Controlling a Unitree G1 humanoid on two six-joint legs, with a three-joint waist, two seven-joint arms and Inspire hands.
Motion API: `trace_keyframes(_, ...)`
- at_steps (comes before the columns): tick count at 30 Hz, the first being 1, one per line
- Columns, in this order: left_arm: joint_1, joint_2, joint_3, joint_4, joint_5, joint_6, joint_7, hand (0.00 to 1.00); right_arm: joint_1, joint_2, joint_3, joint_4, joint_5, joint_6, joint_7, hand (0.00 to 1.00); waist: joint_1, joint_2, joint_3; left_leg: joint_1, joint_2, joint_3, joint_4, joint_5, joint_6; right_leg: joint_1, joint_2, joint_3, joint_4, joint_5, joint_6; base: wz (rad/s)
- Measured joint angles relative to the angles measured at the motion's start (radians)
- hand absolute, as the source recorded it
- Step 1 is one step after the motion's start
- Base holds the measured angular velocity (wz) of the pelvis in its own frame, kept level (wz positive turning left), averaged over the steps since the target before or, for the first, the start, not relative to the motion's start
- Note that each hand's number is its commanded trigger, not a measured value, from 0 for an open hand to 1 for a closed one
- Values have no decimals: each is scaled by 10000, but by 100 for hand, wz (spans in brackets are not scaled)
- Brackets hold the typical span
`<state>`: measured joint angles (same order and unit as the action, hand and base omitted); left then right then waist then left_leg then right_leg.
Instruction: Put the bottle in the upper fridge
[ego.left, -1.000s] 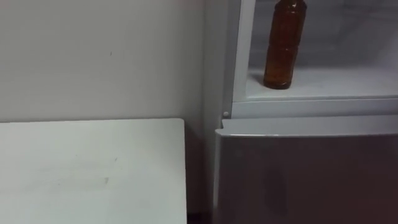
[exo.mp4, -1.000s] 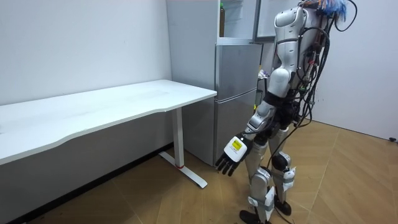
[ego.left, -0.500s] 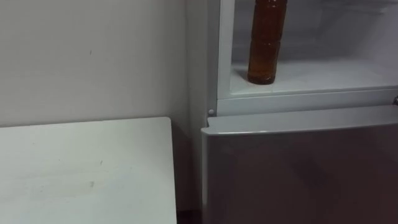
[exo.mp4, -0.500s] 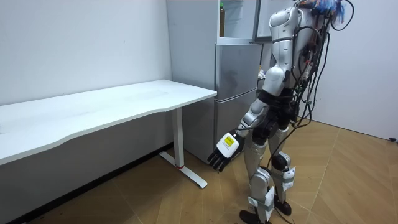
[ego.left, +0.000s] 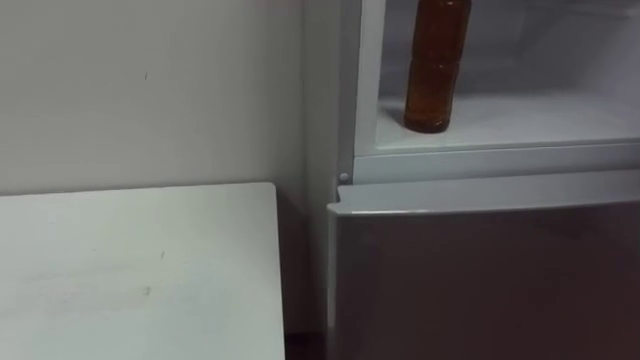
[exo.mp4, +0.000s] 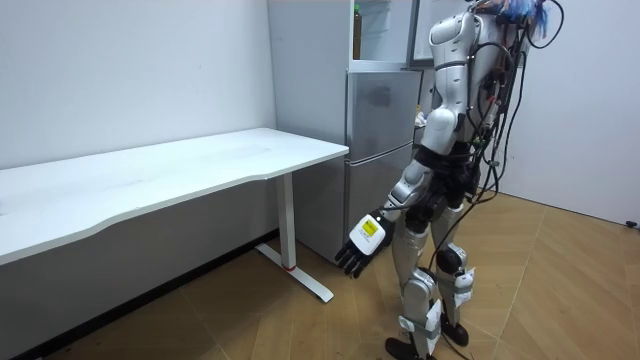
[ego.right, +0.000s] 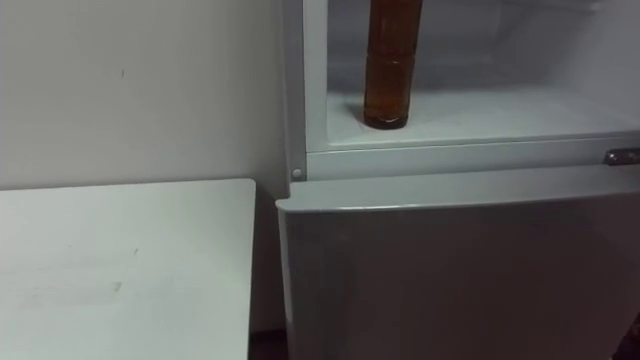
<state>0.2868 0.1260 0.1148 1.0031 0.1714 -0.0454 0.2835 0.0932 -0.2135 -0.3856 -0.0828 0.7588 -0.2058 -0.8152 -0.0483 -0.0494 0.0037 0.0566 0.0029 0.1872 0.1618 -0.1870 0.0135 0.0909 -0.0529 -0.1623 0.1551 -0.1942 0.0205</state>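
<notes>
In the left eye view we see the brown bottle (ego.left: 436, 70) standing upright inside the open upper fridge compartment (ego.left: 540, 115), on its white floor near the front left corner. The top of the bottle is cut off by the picture's edge. Nothing touches the bottle. Below the compartment the grey lower fridge door (ego.left: 480, 280) is closed. To its left lies the white worktop (ego.left: 130, 270), with a narrow dark gap between the two, and a pale wall (ego.left: 150, 90) rises behind the worktop.

In the room view we find the robot standing upright on the wooden floor (exo.mp4: 560, 290), close in front of the fridge (exo.mp4: 380, 150) and facing it, at the end of the long worktop. Its left hand (exo.mp4: 362, 243) hangs low beside its thigh, well below the open compartment, the fingers loose and released, holding nothing.

In the right eye view we see the same scene. A small metal fitting (ego.right: 620, 156) shows at the right edge, on the sill between the compartment and the lower door.
</notes>
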Motion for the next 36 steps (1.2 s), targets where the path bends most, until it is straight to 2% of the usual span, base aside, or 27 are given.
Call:
trace_keyframes(3,51,58,1,-4,2,17,105,0,-38,-310,-135,-835,-531,-16,-552,0,-25,-37,-11,-101,0,-21,17,0,1,-85,-1,-18,30,1,-2,0)
trace_keyframes(6,76,58,-26,23,-6,25,132,0,-58,-330,-171,-1368,-1131,-124,-936,0,-22,-30,-24,-101,3,-5,44,0,0,-75,1,-45,31,2,-2,0)
trace_keyframes(8,50,60,-99,159,-6,23,184,0,-385,-335,-233,-1503,-1735,-151,-1325,0,-18,-10,-32,-86,9,-5,54,0,0,-78,-1,-80,81,2,-2,0)
trace_keyframes(11,-33,60,-319,402,-6,8,188,0,-537,-334,-224,-1581,-1748,-141,-1595,0,-14,52,-40,-57,16,-34,51,0,1,-84,-13,-174,153,2,-2,0)
trace_keyframes(18,45,58,-370,417,-7,8,148,0,-546,-334,-192,-1729,-1734,-132,-1621,0,31,122,-71,-23,15,-13,48,3,0,-64,-15,-163,166,2,-2,0)
trace_keyframes(36,-395,60,-502,1211,-3,5,143,0,-340,-295,941,-1835,-2237,-148,-1661,0,48,43,-19,51,10,38,15,2,1,-82,22,161,151,1,-4,-3)
